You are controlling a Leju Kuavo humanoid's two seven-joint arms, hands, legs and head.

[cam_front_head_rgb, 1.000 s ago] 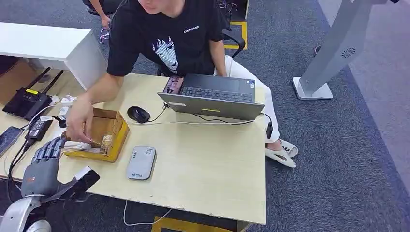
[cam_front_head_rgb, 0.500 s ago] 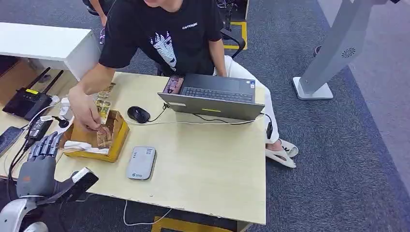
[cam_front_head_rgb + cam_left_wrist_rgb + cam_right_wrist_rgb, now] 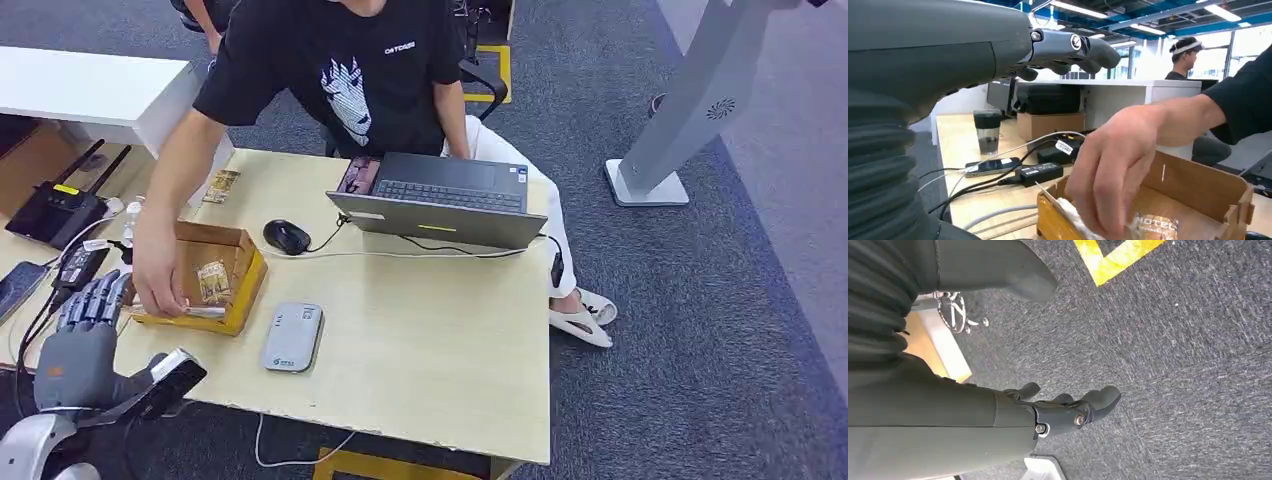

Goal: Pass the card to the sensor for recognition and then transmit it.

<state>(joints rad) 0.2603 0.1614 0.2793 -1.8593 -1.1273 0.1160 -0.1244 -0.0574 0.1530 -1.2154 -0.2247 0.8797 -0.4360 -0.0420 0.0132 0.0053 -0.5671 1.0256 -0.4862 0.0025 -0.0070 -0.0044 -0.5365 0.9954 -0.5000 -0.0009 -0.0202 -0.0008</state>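
The card [image 3: 213, 279] lies in the cardboard box [image 3: 243, 283] near the counter's [image 3: 420, 350] left edge, and up close its wrapper reads "HOTEL". A person's hand [image 3: 157, 268] reaches into that box. The robot's left hand [image 3: 82, 335] hovers just beside it, fingers apart, holding nothing. The grey sensor [image 3: 292, 337] sits right of the box, with bare counter beyond. The right hand [image 3: 1063, 407] hangs open over carpet, empty.

Left robot hand [image 3: 78, 335] raised, fingers apart, empty.
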